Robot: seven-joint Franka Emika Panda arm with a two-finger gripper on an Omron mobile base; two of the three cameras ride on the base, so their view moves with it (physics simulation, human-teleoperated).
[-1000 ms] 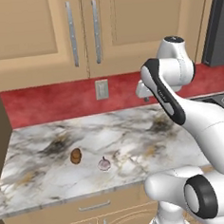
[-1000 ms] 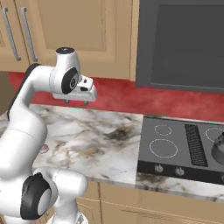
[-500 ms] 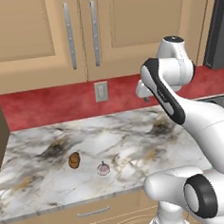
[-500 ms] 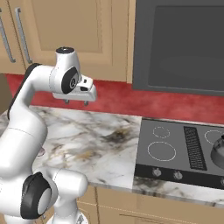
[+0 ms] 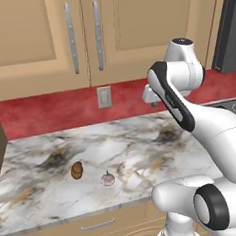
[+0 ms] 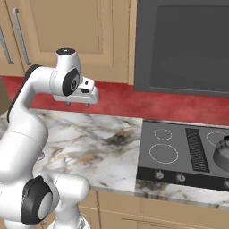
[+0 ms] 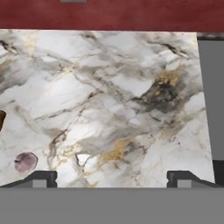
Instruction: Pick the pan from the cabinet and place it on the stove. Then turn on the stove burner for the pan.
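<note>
The cabinet hangs above the counter with both flat doors closed, so the pan is hidden. In the right base view the cabinet stands to the left of a dark appliance. My gripper hovers open and empty high over the marble counter, left of the stove. It also shows just in front of the red backsplash as the gripper. In the hand view the gripper has its tips wide apart with only bare marble between them. A stove burner is a white ring near the stove's front left.
A brown potato-like lump and a small garlic bulb lie on the marble counter. A wall outlet sits in the backsplash. A dark appliance hangs over the stove. A grey round vessel stands at the stove's right edge.
Both base views have shifted a little, so the camera has moved. The arm keeps its pose and the gripper stays open.
</note>
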